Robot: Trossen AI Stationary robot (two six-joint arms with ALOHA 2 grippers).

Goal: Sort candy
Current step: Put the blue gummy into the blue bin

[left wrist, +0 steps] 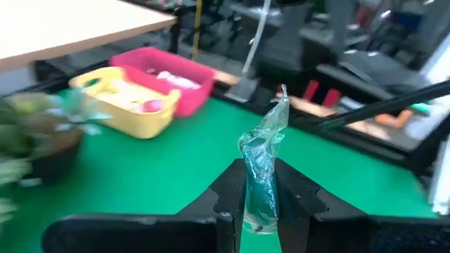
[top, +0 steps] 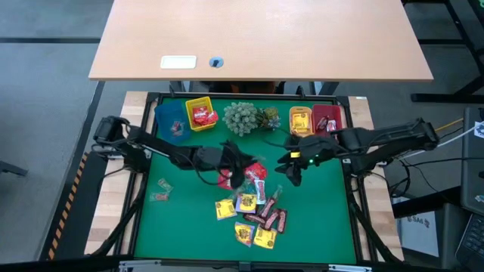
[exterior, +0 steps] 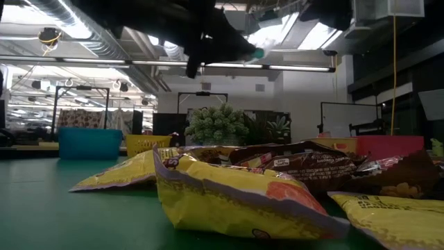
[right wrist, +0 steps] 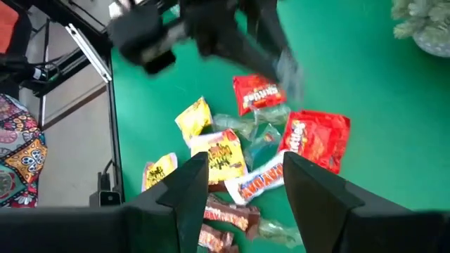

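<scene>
Left end effector [left wrist: 261, 204] pinches clear candy [left wrist: 264, 165] (wrist view).

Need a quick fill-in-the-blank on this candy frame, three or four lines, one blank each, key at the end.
1. The left claw is shut on a ____ candy wrapper.
2. The right claw hovers with its jaws ____ above the candy pile.
3. Beside the yellow bin in the left wrist view stands a ____ bin.
4. The table mat under the candy is ____.

Missing words: clear; open; red; green
</scene>
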